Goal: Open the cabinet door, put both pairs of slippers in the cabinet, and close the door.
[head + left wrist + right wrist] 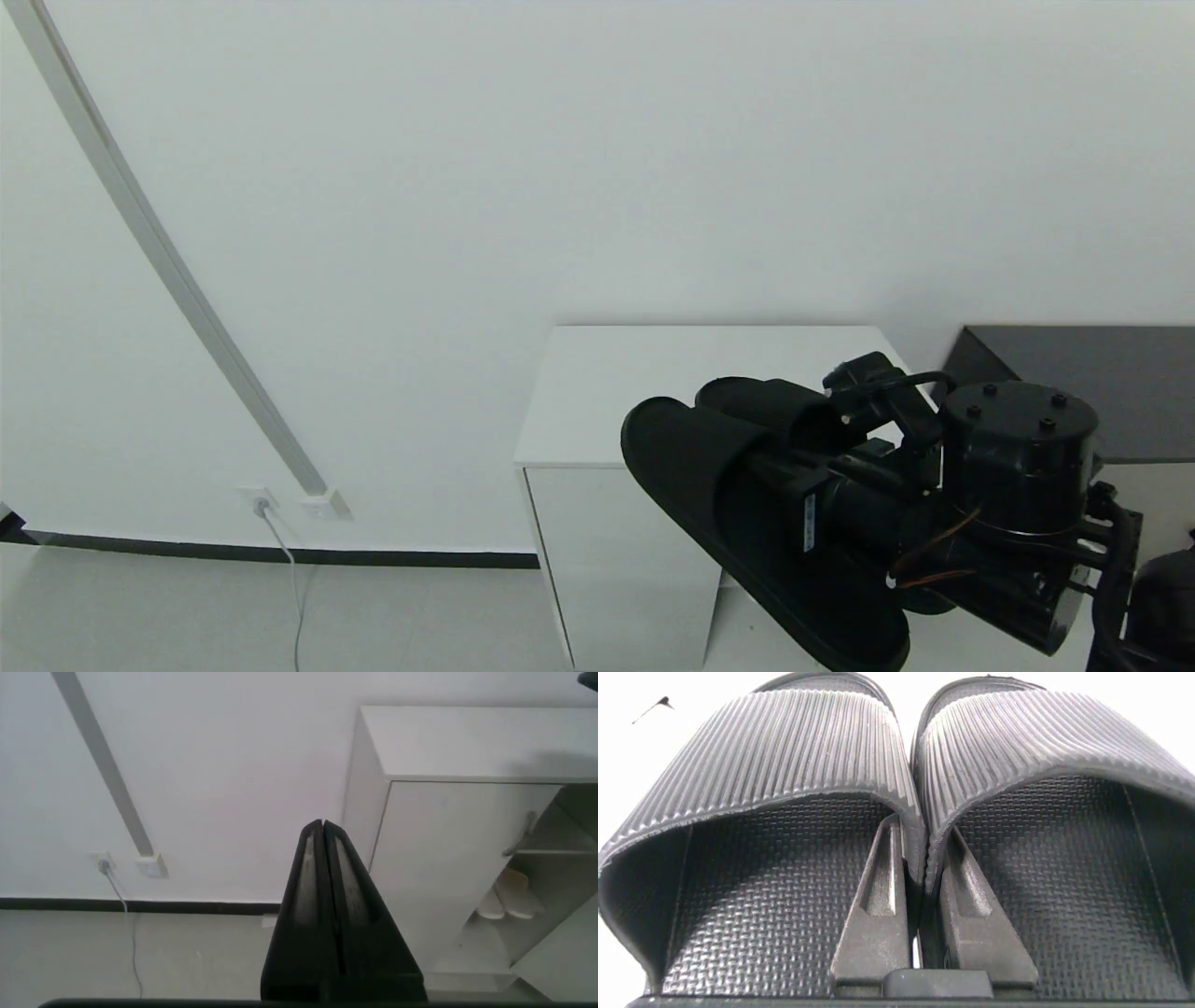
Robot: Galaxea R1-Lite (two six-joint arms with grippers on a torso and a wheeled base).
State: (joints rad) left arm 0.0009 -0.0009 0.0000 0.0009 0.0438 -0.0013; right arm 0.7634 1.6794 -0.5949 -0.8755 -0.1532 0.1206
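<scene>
The right gripper (921, 845) pinches 2 black slippers (691, 457) by their inner edges, blocking part of the white cabinet (644, 392) front. The left gripper (323, 833) has its fingers pressed together. White slippers (512, 894) lie on a shelf inside the cabinet. A cable (294, 579) hangs from a wall socket (257, 502) toward the pale floor (140, 616).

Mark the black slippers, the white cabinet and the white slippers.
black slippers (681, 448), head view, upper end of the nearer slipper.
white cabinet (653, 378), head view, top panel.
white slippers (513, 893), left wrist view, middle of the pair.
</scene>
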